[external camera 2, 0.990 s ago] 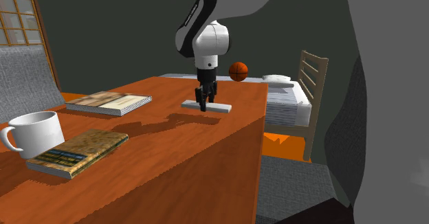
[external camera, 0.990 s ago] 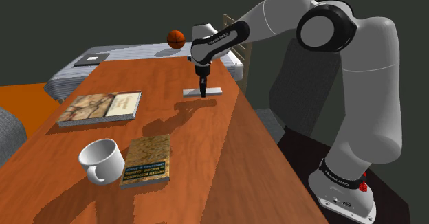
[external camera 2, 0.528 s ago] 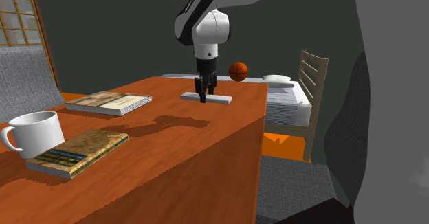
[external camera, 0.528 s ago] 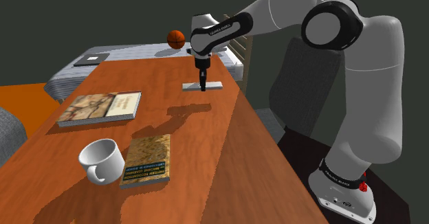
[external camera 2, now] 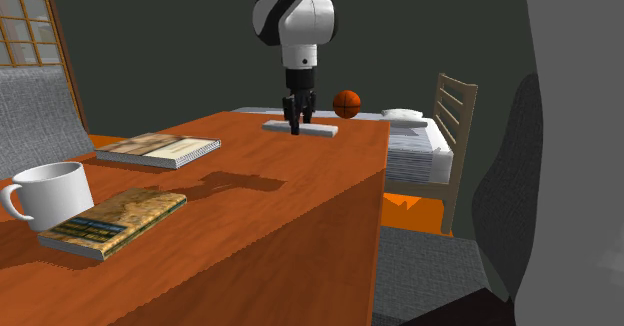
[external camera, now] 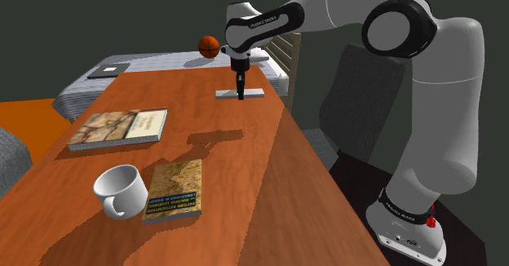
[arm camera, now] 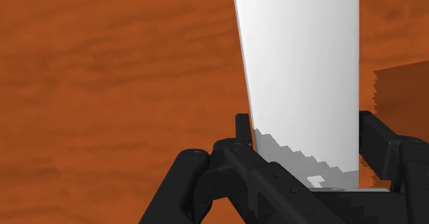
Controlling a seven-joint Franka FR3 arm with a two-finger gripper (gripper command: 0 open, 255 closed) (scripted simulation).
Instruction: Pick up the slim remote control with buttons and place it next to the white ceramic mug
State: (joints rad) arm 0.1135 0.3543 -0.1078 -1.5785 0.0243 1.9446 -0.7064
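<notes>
The gripper (external camera: 241, 95) is holding the remote control (external camera: 255, 93), drawn here as a plain pale-grey slab. Its two black fingers (arm camera: 242, 128) are pressing narrowly against the slab's long edges near mid-length. One second ago the remote was sitting low at the tabletop, and half a second ago it was only slightly raised. Now it is hanging level and clear above the far end of the wooden table (external camera: 245, 191), with the arm's wrist standing higher than before and the shadow lying apart from the slab on the boards. The mug (external camera: 120, 189), white, is standing upright at the near end of the table, well apart from the remote and unmoved across the frames. Its inner wall is showing white, but the rim is hiding the bottom, so its contents cannot be judged. A book (external camera: 173, 189) is lying just beside the mug, a second book (external camera: 118, 127) is lying farther along the table, and an orange basketball (external camera: 210, 46) is showing beyond the far edge.
</notes>
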